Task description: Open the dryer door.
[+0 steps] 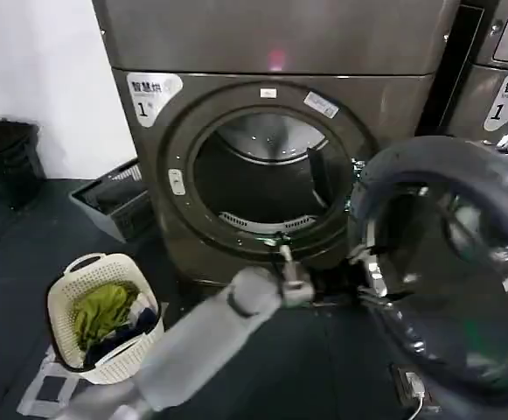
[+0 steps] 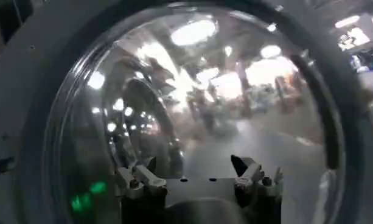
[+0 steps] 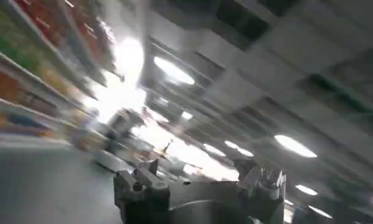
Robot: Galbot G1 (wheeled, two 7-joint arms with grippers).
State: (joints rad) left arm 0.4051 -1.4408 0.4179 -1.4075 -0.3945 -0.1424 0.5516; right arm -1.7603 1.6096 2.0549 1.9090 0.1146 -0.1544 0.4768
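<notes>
The large round dryer door [image 1: 450,271] with its grey plastic inner face and domed glass hangs wide open at the right of the bronze-grey metal dryer [image 1: 271,131], inner side turned to the robot, its face almost upright. The left gripper [image 2: 198,176], fingers spread and empty, sits close before the glass. A further push could knock the door against the twin machine [image 1: 507,79].
</notes>
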